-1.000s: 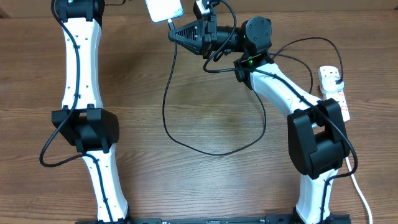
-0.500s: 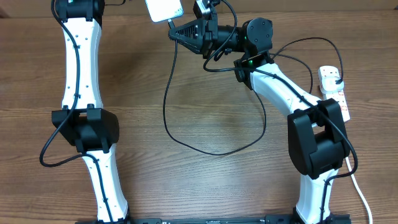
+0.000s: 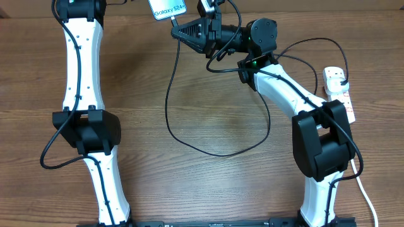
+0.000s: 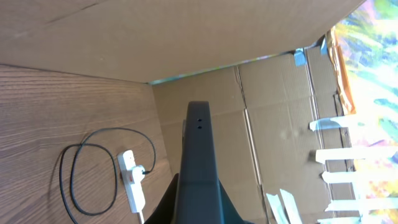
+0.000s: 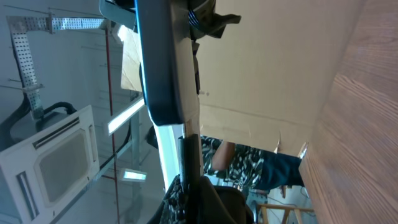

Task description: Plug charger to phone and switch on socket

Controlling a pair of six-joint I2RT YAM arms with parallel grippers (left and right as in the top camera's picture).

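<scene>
The phone (image 3: 168, 9) hangs at the table's far edge, its light screen reading "Galaxy S24". In the left wrist view its dark edge (image 4: 198, 143) stands between the fingers of my left gripper (image 4: 198, 210), which is shut on it. My right gripper (image 3: 176, 31) is shut on the charger's connector end (image 5: 186, 152), right at the phone's lower end (image 5: 159, 68). I cannot tell whether the tip is seated. The charger cable (image 3: 208, 151) loops across the table to its black plug (image 3: 341, 79) in the white socket (image 3: 339, 94).
The socket lies at the right edge beside my right arm's elbow, and it also shows in the left wrist view as a white strip (image 4: 133, 182). Cardboard walls (image 4: 280, 124) stand behind the table. My left arm (image 3: 82, 57) runs along the left side.
The phone has hardly moved, but its screen now shows readable text instead of blank white. Both arms are almost still.
</scene>
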